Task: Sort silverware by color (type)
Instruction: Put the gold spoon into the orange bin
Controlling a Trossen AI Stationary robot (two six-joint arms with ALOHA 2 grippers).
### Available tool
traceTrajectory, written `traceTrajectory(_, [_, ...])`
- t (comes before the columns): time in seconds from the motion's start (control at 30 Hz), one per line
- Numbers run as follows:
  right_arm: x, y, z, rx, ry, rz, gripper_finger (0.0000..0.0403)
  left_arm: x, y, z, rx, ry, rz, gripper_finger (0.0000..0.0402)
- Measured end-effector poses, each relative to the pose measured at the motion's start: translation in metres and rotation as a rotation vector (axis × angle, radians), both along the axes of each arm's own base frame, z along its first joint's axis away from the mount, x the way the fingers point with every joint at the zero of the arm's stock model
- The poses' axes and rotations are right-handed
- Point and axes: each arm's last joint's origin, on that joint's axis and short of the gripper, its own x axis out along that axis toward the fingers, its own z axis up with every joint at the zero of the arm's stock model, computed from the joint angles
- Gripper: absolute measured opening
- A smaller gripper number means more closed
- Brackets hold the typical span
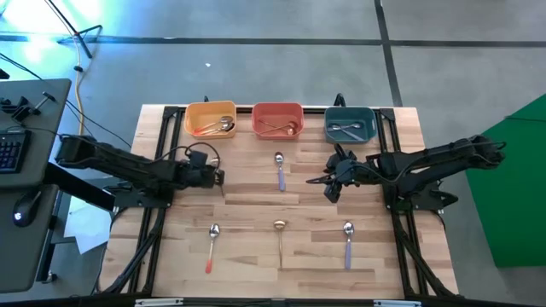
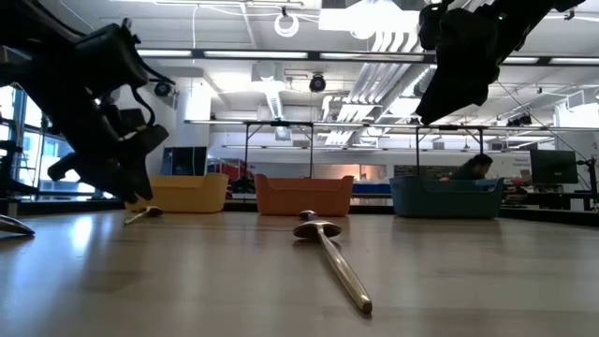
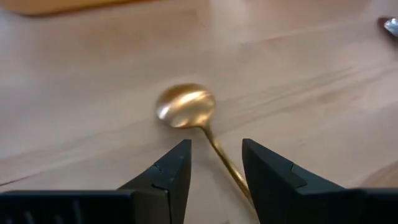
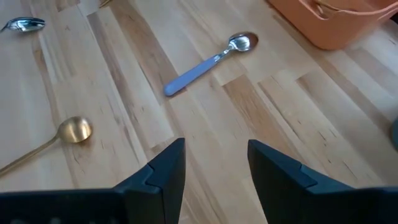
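A gold spoon (image 3: 185, 106) lies on the wood just right of my left gripper (image 1: 218, 177). Its bowl points away from the wrist camera, and its handle (image 3: 227, 163) runs back between the open fingers, close to one of them. The low view shows this spoon (image 2: 140, 214) on the table under that gripper (image 2: 131, 192). My right gripper (image 1: 329, 186) hangs open above the table, right of a purple-handled spoon (image 1: 280, 171). Near the front edge lie a red-handled spoon (image 1: 212, 244), another gold spoon (image 1: 280, 240) and a second purple-handled spoon (image 1: 347, 244). My left gripper stands with one finger on each side of the gold spoon's handle (image 3: 231, 171), coming down at a slant with the handle along the fingers. The spoon lies on the table. Whether a finger (image 3: 267, 180) touches the handle, I cannot tell.
Along the far edge stand a yellow bin (image 1: 211, 109), a red bin (image 1: 277, 108) and a teal bin (image 1: 350, 112), each with spoons inside. The right wrist view shows the purple-handled spoon (image 4: 205, 65), a gold spoon (image 4: 73, 131) and the red bin (image 4: 336, 22).
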Motion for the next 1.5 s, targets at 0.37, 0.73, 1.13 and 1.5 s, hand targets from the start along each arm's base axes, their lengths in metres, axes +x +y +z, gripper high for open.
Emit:
traceTrajectory(0.37, [0.000, 0.000, 0.000, -0.003, 0.000, -0.002, 0.0158, -0.003, 0.018, -0.027, 0.008, -0.027, 0.010, 0.0132])
traceTrajectory(0.73, [0.000, -0.001, 0.000, -0.017, -0.004, -0.014, 0.0158, -0.013, 0.028, -0.038, 0.105, -0.085, -0.084, 0.0012])
traceTrajectory(1.13, [0.000, -0.002, 0.001, -0.075, -0.002, -0.031, 0.0158, 0.021, 0.032, -0.005, 0.167, -0.259, -0.369, 0.0002])
traceTrajectory(1.5, [0.000, -0.004, 0.002, -0.207, 0.024, -0.007, 0.0158, 0.076, 0.070, 0.083, 0.392, -0.035, -0.528, 0.0001])
